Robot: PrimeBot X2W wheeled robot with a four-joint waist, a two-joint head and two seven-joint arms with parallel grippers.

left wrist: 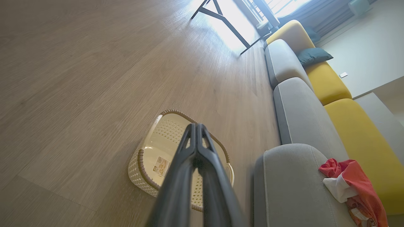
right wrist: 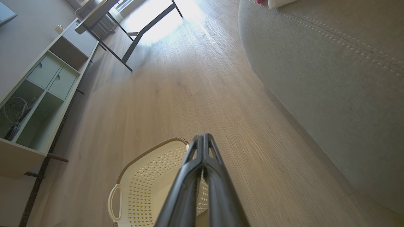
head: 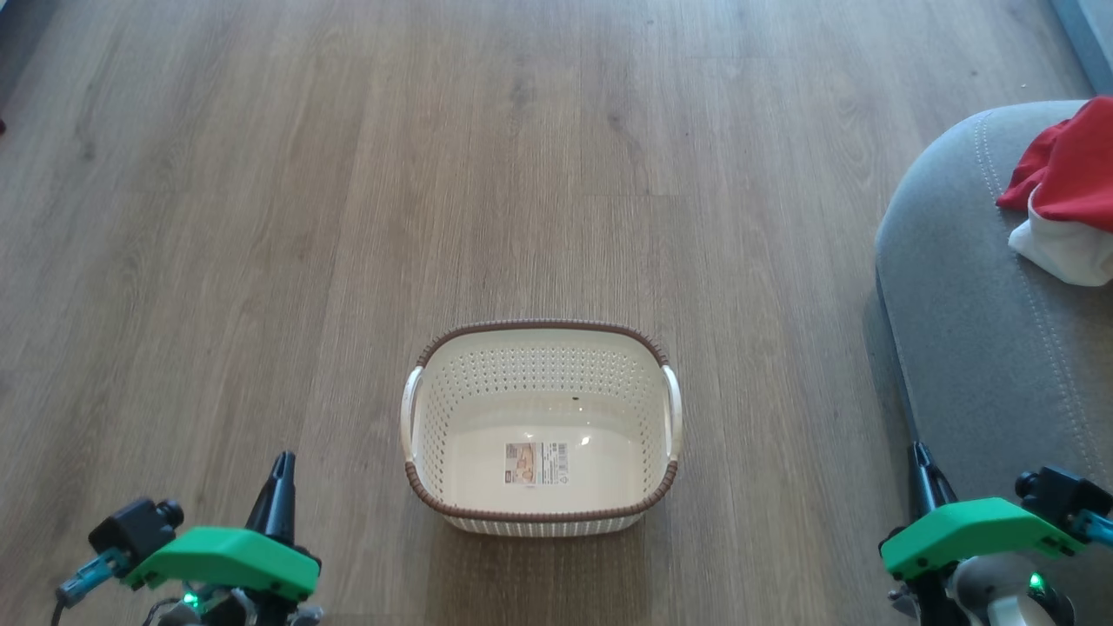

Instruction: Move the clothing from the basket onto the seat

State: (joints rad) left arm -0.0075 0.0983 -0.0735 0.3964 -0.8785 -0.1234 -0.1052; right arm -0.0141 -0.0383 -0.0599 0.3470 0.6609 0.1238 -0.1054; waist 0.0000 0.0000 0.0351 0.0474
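Observation:
The white perforated basket (head: pixel 541 426) with a brown rim stands on the wooden floor in the middle of the head view, with nothing in it but the paper label on its bottom. The red and white clothing (head: pixel 1065 191) lies bunched on the grey seat (head: pixel 974 348) at the right edge. My left gripper (head: pixel 283 465) is shut at the lower left, well left of the basket. My right gripper (head: pixel 920 459) is shut at the lower right, beside the seat's front. The left wrist view shows the basket (left wrist: pixel 151 157), the seat (left wrist: pixel 290 189) and the clothing (left wrist: pixel 350 183).
Further grey and yellow sofa cushions (left wrist: pixel 328 82) run along the wall beyond the seat. A dark-legged table (right wrist: pixel 139 31) stands on the sunlit floor far ahead, and a shelf unit (right wrist: pixel 38 94) lines the left side. Open wooden floor (head: pixel 435 174) surrounds the basket.

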